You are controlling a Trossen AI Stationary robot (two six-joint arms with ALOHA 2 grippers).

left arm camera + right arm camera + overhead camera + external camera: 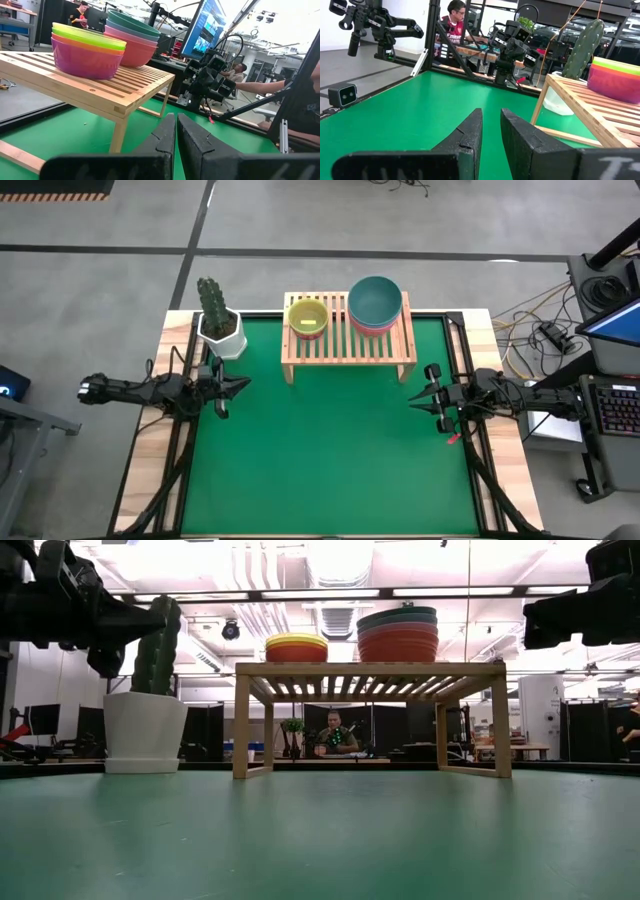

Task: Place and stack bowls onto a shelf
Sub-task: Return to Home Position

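Note:
The light-wood shelf stands at the table's far edge on its side legs. Two stacks of bowls rest on its slatted top. The smaller stack, on the left, has a yellow-green bowl on top and a purple one at the bottom. The larger stack, on the right, has a teal bowl on top over pink and red ones. My left gripper hovers shut and empty at the table's left side. My right gripper hovers shut and empty at the right side. Both point toward the table's middle.
A white pot with a green cactus stands left of the shelf at the far left corner. The green mat stretches from the shelf to the near edge. A person sits in the room beyond the table.

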